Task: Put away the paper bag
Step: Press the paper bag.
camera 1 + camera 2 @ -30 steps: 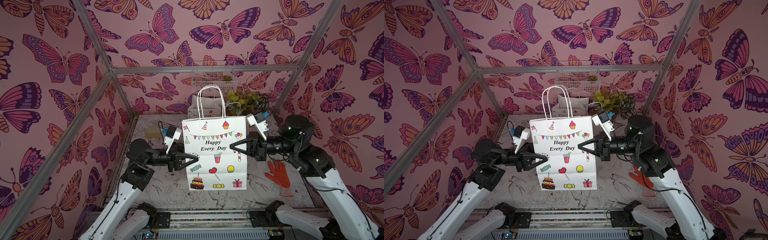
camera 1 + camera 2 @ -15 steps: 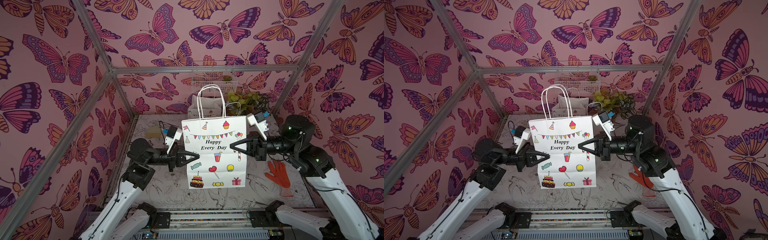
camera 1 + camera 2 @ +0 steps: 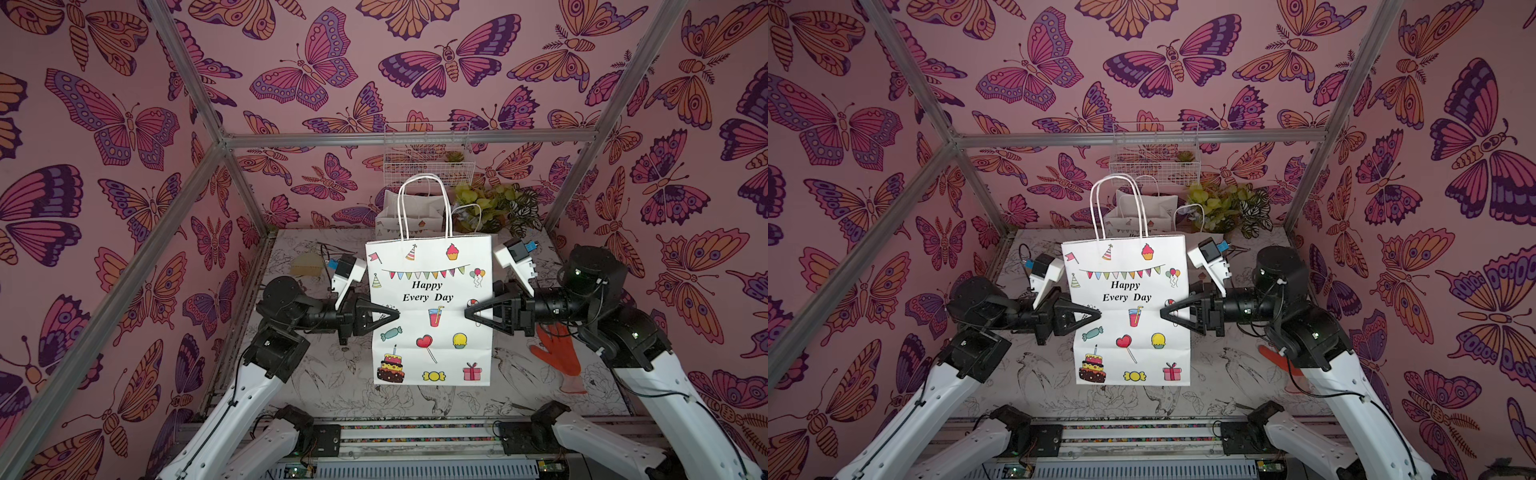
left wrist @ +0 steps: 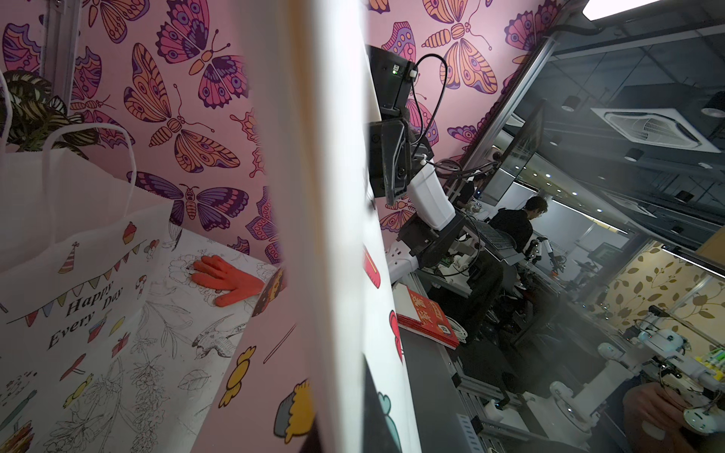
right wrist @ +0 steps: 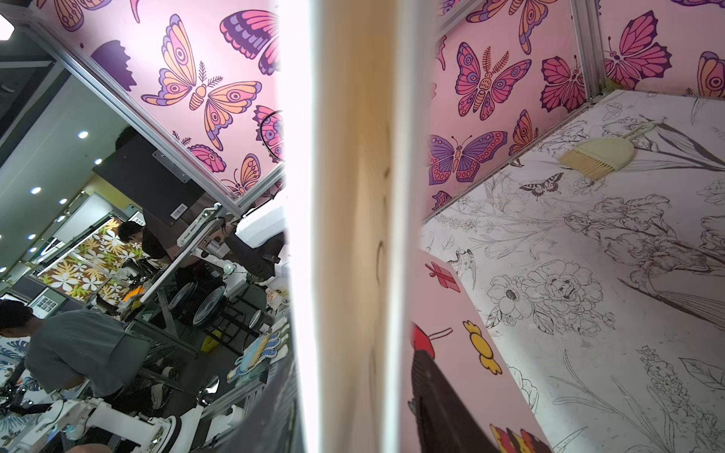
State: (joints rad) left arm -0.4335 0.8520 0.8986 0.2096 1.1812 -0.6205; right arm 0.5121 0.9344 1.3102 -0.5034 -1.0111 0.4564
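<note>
paper bag (image 3: 428,291): held upright over the middle of the table (image 3: 332,386), print facing the front, handles up. The bottom hangs clear of the tabletop.
left gripper (image 3: 395,315): clamped tight on the bag's left edge, about halfway up.
right gripper (image 3: 468,312): tips laid over the right edge at the same height. Pinched or let go can't really be made out, tbh.
step in hand: looks like the bag's side edges are being pinched in turn to press them flat.
doing it well: the left pinch should be kept firm and level so the flat paper isn't twisted or creased. The right gripper is best kept at the edge and closed on it.
orange glove (image 3: 557,353): lying under the right arm, best avoided.
further back: another white bag (image 3: 411,212) is stood beside a plant (image 3: 498,208), with a wire basket (image 3: 428,166) on the wall above. Probably the spot being aimed for.
</note>
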